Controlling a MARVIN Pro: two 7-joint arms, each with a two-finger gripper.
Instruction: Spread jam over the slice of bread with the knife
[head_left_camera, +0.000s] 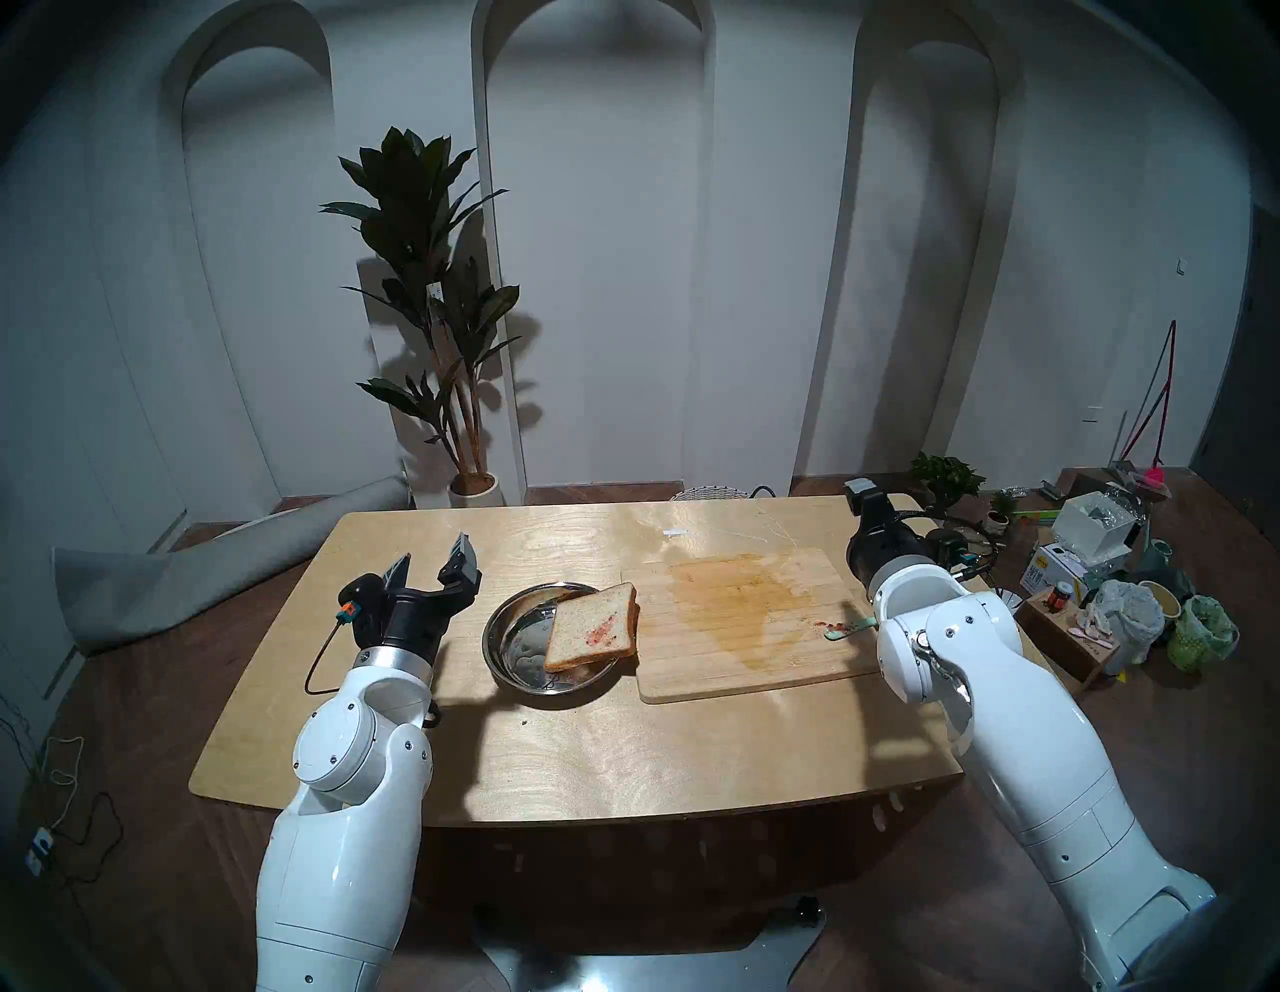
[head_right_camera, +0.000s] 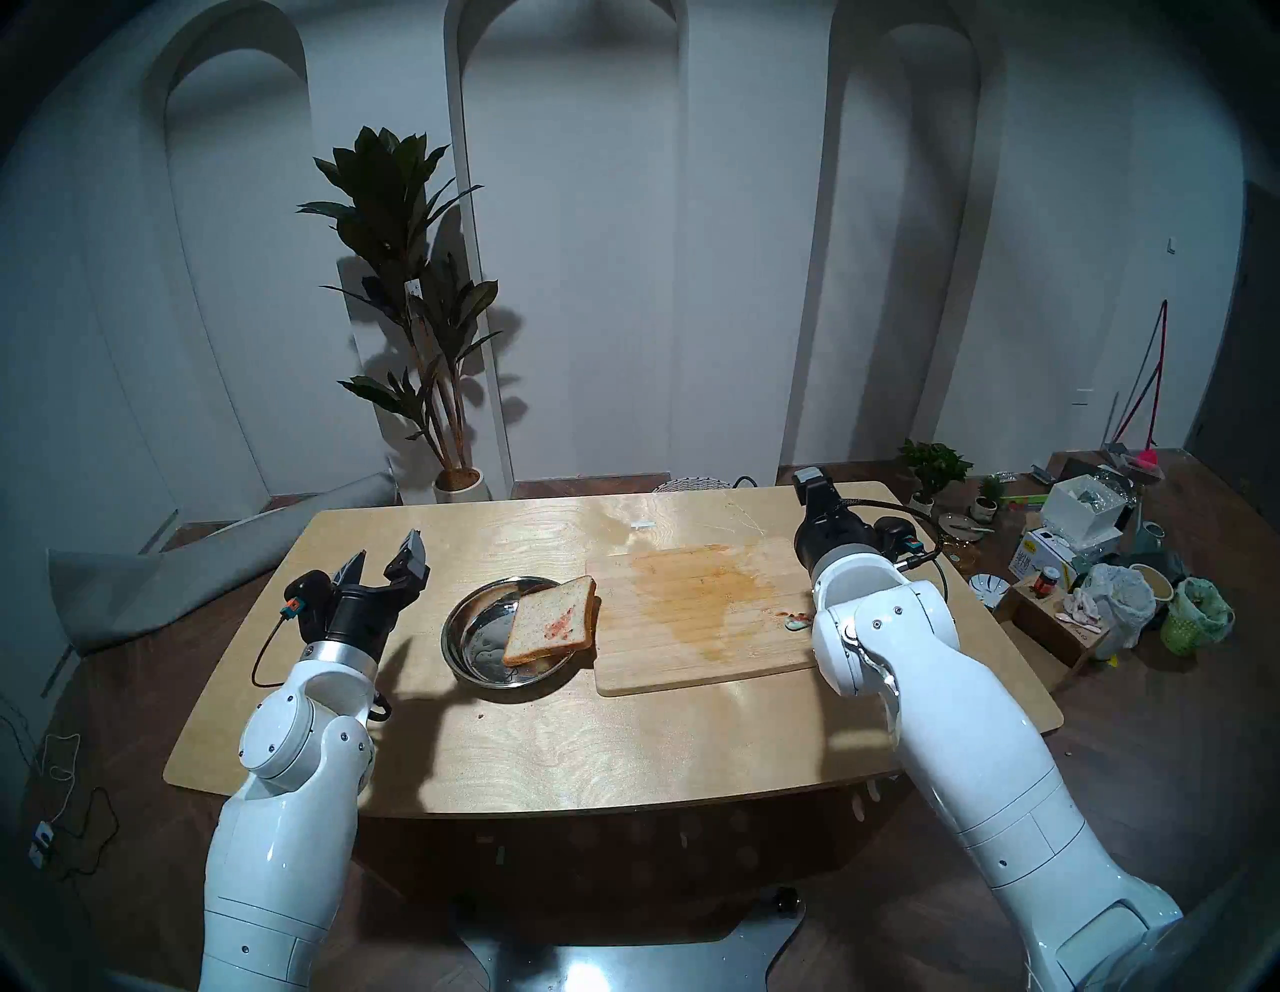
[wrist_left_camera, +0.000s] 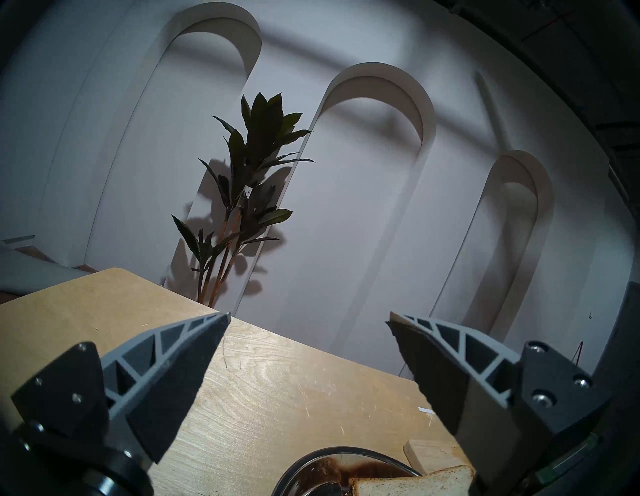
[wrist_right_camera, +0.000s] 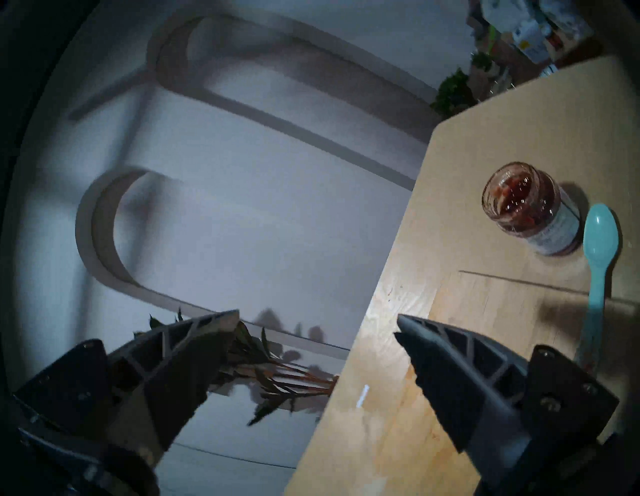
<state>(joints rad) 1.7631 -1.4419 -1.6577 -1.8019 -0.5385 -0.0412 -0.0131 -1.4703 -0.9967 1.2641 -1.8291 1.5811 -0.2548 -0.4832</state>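
Observation:
The slice of bread (head_left_camera: 592, 627) carries a small red jam smear and lies tilted on the right rim of a round metal plate (head_left_camera: 509, 627). My left gripper (head_left_camera: 436, 554) hovers open and empty to the left of the plate; the left wrist view shows its jaws wide apart (wrist_left_camera: 308, 315) with the bread's corner (wrist_left_camera: 415, 483) below. The mint-green knife (head_left_camera: 848, 629) lies on the cutting board's right end, partly hidden by my right arm. My right gripper (wrist_right_camera: 318, 318) is open and empty. Its wrist view shows the open jam jar (wrist_right_camera: 533, 211) beside the knife's rounded end (wrist_right_camera: 601, 232).
A stained wooden cutting board (head_left_camera: 748, 616) lies right of the plate on the wooden table (head_left_camera: 554, 748). A tall potted plant (head_left_camera: 429, 312) stands behind the table. Boxes, bags and small pots (head_left_camera: 1108, 596) crowd the floor to the right; a grey roll (head_left_camera: 208, 561) lies at left.

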